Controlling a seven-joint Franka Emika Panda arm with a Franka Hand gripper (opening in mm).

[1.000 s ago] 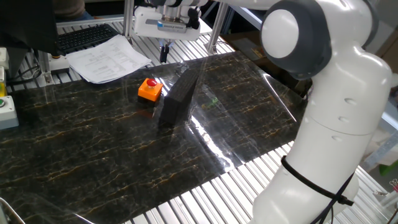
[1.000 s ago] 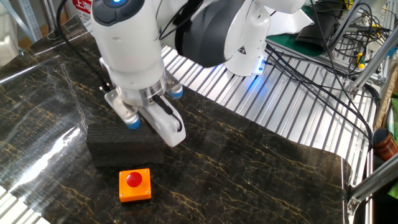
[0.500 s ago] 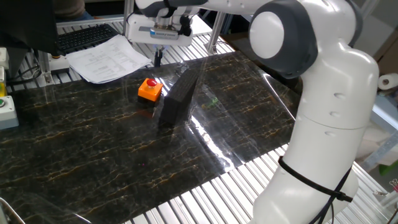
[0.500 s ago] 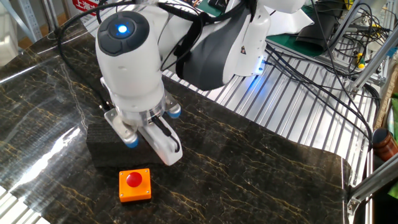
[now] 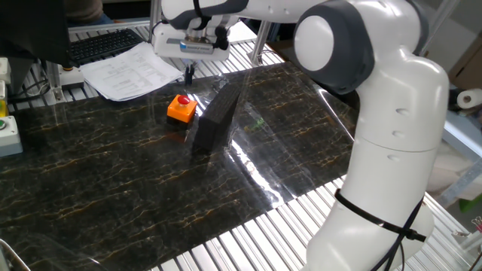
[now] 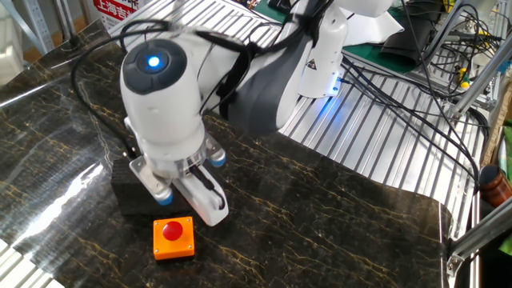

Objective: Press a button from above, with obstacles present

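Note:
The red round button (image 5: pixel 182 99) sits on its small orange box (image 5: pixel 181 111) on the dark marbled table top. It also shows in the other fixed view (image 6: pixel 171 231). The obstacle, a dark grey slab (image 5: pixel 215 117) standing on edge, is just right of the box. My gripper (image 5: pixel 188 74) hangs above and slightly behind the button, clear of it. Its fingers show as one dark stub with no gap, holding nothing. In the other fixed view the white hand (image 6: pixel 196 192) hides the fingertips and part of the slab (image 6: pixel 128 192).
A grey box with a green button (image 5: pixel 6 128) stands at the far left edge. Papers (image 5: pixel 128 71) and a keyboard (image 5: pixel 102 44) lie behind the table top. The robot's arm fills the right side.
The gripper has moved from over the slab's far end toward the orange box, and now hangs almost over the button. Box and slab have not moved.

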